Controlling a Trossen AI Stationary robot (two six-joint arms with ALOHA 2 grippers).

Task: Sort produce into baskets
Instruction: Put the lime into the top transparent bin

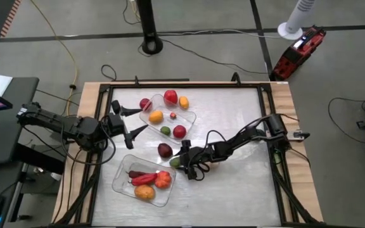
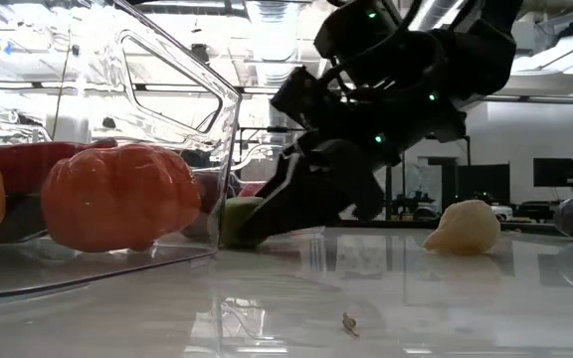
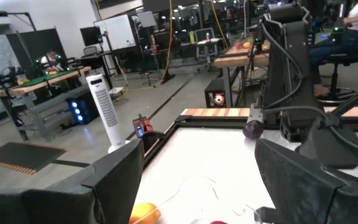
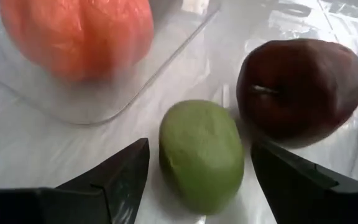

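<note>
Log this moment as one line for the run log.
right gripper: open, straddling green fruit on table | maroon fruit: beside it | left gripper: open, waiting by far basket

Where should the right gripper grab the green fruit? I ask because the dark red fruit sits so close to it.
Across its narrow middle, as the open right gripper already straddles the green fruit. Its oval shape suits that, though the dark red fruit leaves one finger little room.
</note>
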